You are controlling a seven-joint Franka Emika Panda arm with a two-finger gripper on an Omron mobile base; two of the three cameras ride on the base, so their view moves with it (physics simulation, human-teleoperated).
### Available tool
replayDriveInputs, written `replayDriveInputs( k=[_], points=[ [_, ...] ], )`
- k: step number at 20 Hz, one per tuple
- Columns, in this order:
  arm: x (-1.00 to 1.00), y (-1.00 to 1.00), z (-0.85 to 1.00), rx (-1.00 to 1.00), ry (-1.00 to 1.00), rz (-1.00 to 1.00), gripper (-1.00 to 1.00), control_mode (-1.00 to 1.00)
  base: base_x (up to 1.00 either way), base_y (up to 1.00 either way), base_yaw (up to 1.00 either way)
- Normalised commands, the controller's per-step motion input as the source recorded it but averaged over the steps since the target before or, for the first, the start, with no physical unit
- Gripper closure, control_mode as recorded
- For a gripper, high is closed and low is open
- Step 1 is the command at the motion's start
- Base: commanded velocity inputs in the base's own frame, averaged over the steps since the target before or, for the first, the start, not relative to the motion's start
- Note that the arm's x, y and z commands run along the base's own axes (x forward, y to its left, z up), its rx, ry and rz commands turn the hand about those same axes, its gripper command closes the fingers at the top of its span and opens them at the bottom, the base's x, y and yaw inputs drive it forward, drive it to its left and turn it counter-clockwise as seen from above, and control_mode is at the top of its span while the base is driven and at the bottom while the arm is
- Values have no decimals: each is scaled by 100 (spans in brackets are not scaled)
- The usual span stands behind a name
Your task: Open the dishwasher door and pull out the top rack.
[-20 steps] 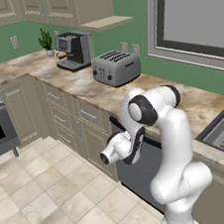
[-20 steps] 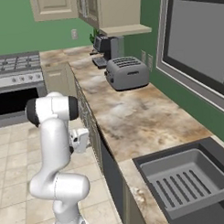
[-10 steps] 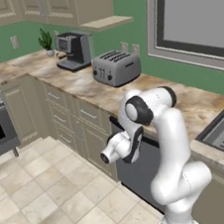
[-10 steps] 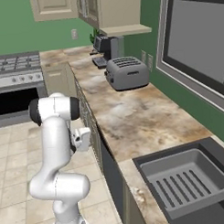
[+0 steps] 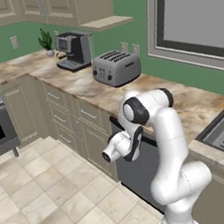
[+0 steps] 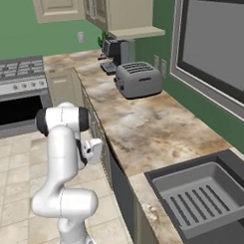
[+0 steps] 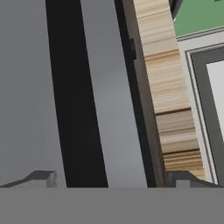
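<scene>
While the dishwasher door [image 7: 26, 87] stands shut and upright, handle [image 7: 74, 96] lengthwise under countertop [image 7: 164, 87], gripper [image 7: 111, 179] spread wide.

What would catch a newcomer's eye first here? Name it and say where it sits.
The white arm stands in front of the counter, bent down toward the dark dishwasher door below the counter edge. In the hand view the open gripper straddles the door's long black handle. Behind it a silver toaster sits on the marble counter, with a grey sink off to the right.
</scene>
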Motion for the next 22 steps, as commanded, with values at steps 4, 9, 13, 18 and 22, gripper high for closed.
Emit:
replayDriveInputs(
  k=[4,9,13,18,22],
  points=[
    [19,-9,-20,-3,0,0,-100,-100,0,0,0],
    [19,-8,-18,-3,0,0,-100,-100,0,0,0],
    [17,-8,-17,-3,0,0,-100,-100,0,0,0],
    [16,-9,-13,-4,0,0,-100,-100,0,0,0],
    [23,-15,-3,-2,0,0,-100,-100,0,0,0]
  ],
)
